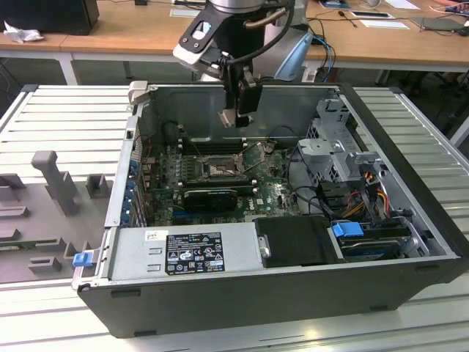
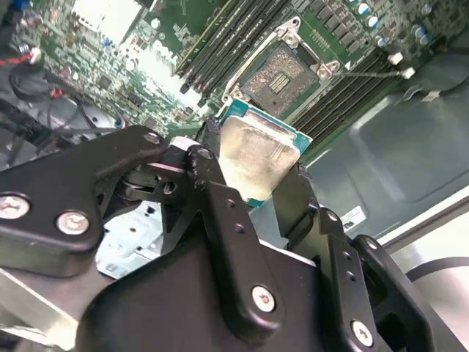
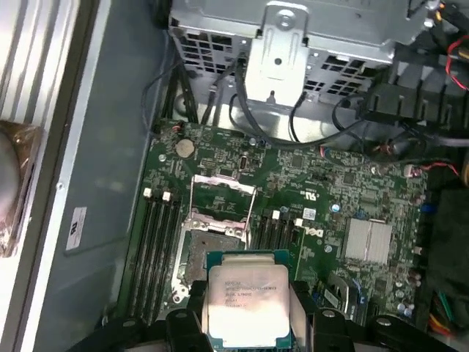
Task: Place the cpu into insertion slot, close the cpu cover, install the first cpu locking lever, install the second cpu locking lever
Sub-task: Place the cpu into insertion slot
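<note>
Pinching the cpu [image 2: 256, 147] by opposite edges in the gripper [image 2: 255, 170], clear above the motherboard [image 3: 330, 191]. Just below and ahead of that grip, the bare insertion slot [image 3: 212, 249], cpu cover [image 3: 223, 183] swung open at its far edge.

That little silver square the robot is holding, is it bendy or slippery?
The cpu looks stiff: it sits flat though the pincer grips only its edges. Its smooth metal top is probably slippery. Thin and small, it is likely light.
</note>
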Controlling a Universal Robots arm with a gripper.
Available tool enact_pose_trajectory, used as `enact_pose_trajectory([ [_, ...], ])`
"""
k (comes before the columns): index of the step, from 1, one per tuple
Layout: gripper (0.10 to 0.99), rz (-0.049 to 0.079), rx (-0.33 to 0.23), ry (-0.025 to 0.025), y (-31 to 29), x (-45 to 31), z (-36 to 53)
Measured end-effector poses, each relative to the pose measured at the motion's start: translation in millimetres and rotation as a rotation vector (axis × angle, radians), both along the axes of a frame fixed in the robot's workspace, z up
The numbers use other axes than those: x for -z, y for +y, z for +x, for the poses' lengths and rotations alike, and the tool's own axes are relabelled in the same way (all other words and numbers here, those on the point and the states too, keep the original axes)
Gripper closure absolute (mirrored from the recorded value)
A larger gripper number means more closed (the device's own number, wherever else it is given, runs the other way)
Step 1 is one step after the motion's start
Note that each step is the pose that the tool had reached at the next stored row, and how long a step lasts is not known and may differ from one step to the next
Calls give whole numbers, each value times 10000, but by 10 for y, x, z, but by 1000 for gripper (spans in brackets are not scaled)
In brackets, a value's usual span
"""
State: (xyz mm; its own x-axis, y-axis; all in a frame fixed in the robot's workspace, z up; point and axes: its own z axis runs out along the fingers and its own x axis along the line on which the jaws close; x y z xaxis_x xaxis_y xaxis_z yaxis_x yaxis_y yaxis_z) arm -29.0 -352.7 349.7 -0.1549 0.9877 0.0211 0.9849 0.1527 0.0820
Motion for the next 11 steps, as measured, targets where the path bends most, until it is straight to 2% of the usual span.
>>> enact_pose_trajectory([
  [2,557,-1,530,0,0,61,0],
  [7,557,0,1278,0,0,160,0],
  [11,557,0,1453,-1,0,216,0],
])
